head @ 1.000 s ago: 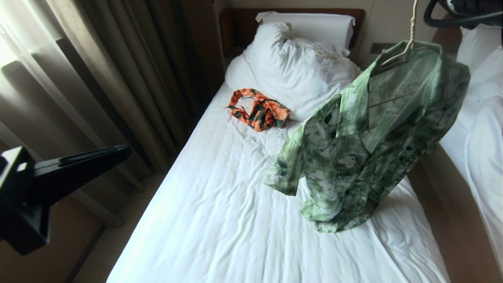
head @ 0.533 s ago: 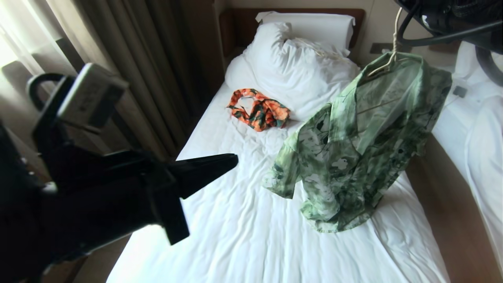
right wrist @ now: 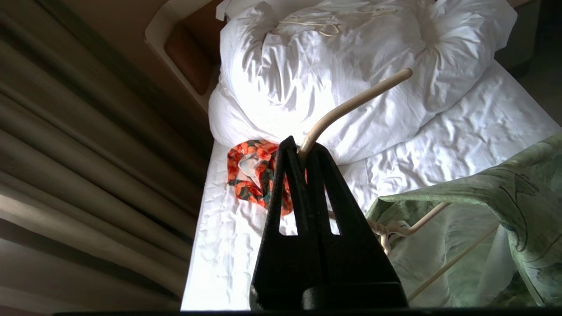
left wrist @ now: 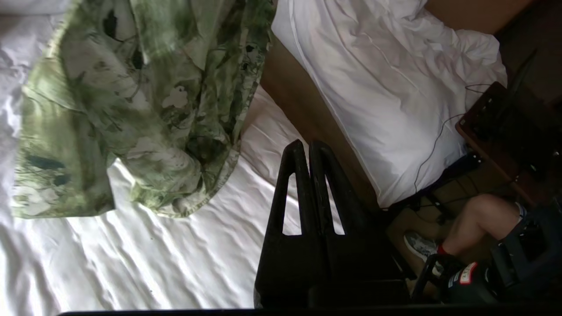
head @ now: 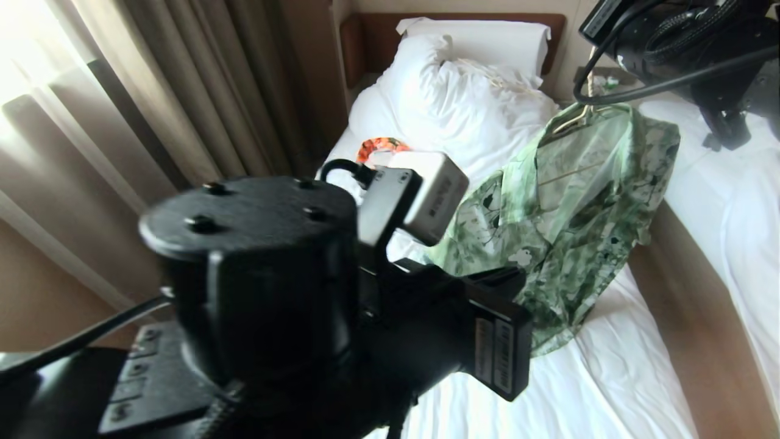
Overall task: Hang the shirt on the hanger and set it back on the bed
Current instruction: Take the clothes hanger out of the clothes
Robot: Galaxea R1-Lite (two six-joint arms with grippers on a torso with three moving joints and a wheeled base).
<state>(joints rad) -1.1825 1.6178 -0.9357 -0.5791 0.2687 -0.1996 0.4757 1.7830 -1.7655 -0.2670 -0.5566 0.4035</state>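
- While my right gripper (right wrist: 303,151) pinches the hook of the hanger (right wrist: 351,103), its two fingers press tight on the cream wire, high up over the far right side of the bed (head: 609,390).
- The shirt (head: 567,225) hangs from that hanger. Its top is up in the air by the collar, and its bottom edge lies crumpled on the white sheet.
- My left gripper (left wrist: 307,151) is pressed together with nothing in it. It hangs over the sheet, just beside the shirt's lower edge, not touching it.
- My left arm (head: 292,305) is big and dark in the head view and hides much of the near bed.
- An orange and dark green garment (right wrist: 254,175) lies on the sheet near the bunched white duvet (head: 463,103).
- A second hanger (right wrist: 316,24) lies on top of that duvet.
- Brown curtains (head: 152,103) hang on the left of the bed.
- Another white bed (left wrist: 395,87) stands across the aisle, and a person's leg (left wrist: 478,219) shows near its end.
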